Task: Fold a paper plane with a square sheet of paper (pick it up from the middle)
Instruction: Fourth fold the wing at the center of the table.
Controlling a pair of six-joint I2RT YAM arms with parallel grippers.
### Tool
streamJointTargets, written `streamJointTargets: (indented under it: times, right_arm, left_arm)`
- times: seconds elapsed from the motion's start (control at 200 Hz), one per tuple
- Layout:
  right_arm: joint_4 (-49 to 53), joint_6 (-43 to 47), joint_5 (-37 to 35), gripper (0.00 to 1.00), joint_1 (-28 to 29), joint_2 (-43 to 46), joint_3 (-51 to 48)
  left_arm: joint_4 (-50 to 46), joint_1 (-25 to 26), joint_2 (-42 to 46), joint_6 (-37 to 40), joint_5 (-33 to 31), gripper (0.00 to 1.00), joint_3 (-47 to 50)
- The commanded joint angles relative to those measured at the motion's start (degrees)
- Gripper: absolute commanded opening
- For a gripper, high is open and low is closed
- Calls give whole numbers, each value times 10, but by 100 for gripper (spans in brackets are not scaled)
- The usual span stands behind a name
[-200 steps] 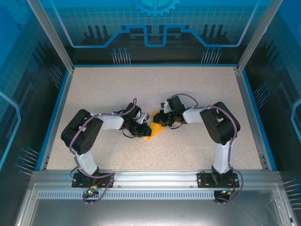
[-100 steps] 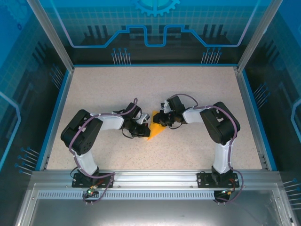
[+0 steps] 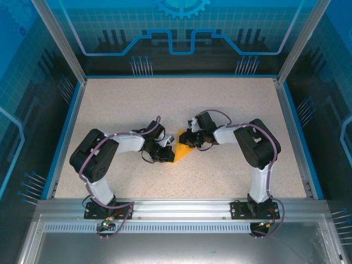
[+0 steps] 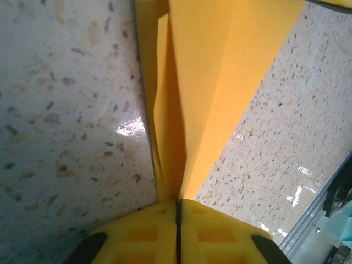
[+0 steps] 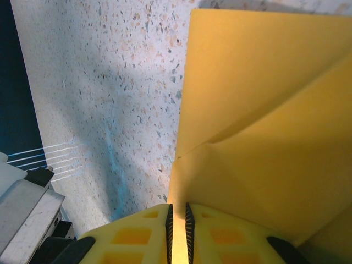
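Note:
The orange-yellow paper plane (image 3: pixel 181 152) is a folded, pointed shape at the middle of the table, held between both grippers. My left gripper (image 3: pixel 168 153) reaches in from the left and is shut on its narrow end. In the left wrist view the yellow pads (image 4: pixel 220 234) meet with the plane's layers (image 4: pixel 220 82) fanning out from the seam of my left gripper (image 4: pixel 177 202). My right gripper (image 3: pixel 188 144) comes from the right and is part open around the wider end. In the right wrist view the paper (image 5: pixel 264 110) runs down between the ribbed pads of my right gripper (image 5: pixel 177 208).
The speckled tabletop (image 3: pixel 220 110) has a blue rim (image 3: pixel 65 132) on its sides and back. Slanted metal posts (image 3: pixel 58 38) stand at the back corners. An aluminium rail (image 3: pixel 181 206) carrying both arm bases runs along the near edge.
My left gripper's jaws have closed onto the paper's narrow end and the left arm has shifted slightly left. The right arm and its grip look the same.

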State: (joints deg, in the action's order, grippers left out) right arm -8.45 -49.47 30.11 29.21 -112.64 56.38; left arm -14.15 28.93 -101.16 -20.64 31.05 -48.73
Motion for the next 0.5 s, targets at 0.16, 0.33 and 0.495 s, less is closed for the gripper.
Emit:
streamJointTargets:
  times: [0.16,0.33,0.495]
  right_arm:
    - [45,12,-35,17,-4,-31,-6]
    - [44,13,-35,17,-4,-34,-6]
    - [48,16,-34,17,-3,-38,-6]
  left_arm:
    - [-56,4,7,3,-17,5,11]
    - [-44,5,50,-15,0,17,31]
    - [-32,0,109,-46,-21,20,45]
